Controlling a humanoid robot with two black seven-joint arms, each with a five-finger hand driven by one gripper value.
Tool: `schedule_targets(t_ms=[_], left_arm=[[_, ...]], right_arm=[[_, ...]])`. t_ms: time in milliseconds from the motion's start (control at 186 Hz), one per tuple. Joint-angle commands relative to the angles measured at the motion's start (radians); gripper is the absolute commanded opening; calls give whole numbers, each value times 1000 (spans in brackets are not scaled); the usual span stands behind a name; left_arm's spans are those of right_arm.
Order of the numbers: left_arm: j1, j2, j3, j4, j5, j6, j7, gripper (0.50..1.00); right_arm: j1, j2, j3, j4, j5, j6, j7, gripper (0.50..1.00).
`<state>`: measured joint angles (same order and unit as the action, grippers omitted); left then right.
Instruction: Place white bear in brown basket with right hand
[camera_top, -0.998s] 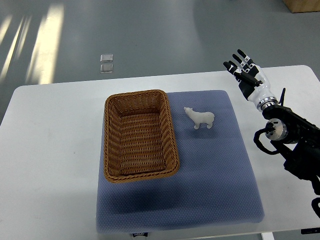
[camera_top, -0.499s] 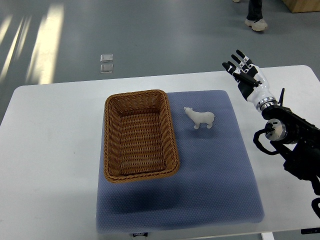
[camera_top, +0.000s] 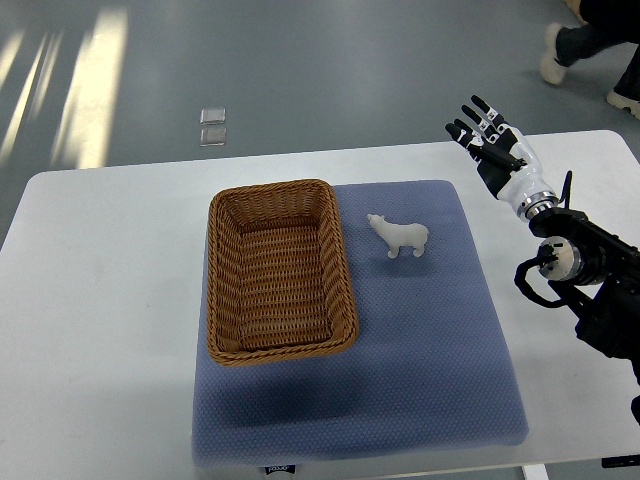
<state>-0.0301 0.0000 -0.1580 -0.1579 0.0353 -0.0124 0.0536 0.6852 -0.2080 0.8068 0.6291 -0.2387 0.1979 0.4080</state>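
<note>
White table (camera_top: 110, 260) under blue textured mat (camera_top: 420, 350), rectangular brown wicker basket (camera_top: 279, 270) on mat's left with nothing inside, white bear (camera_top: 399, 236) standing on mat just right of basket, right hand (camera_top: 490, 148) raised near table's far right, fingers spread, holding nothing.

White table (camera_top: 110, 260) (rounded corners); blue mat (camera_top: 420, 350) atop.

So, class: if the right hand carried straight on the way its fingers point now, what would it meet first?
Probably nothing. The right hand is open, fingers aimed up-left past the white table's far edge toward bare floor. The white bear sits off that line.
</note>
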Motion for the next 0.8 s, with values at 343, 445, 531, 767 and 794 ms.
schedule_targets(t_ms=[343, 445, 531, 767, 794], left_arm=[[-1, 0, 0, 1, 0, 0, 0, 1000], [1, 0, 0, 1, 0, 0, -1, 1000], [-1, 0, 0, 1, 0, 0, 0, 1000], [-1, 0, 0, 1, 0, 0, 0, 1000], [1, 0, 0, 1, 0, 2, 0, 1000]], right_arm=[[13, -56, -37, 12, -534, 80, 12, 926], [23, -73, -37, 40, -642, 112, 14, 926], [23, -86, -46, 75, -711, 113, 25, 926], [63, -156, -158, 132, -860, 113, 37, 924], [66, -162, -170, 132, -873, 113, 37, 924]])
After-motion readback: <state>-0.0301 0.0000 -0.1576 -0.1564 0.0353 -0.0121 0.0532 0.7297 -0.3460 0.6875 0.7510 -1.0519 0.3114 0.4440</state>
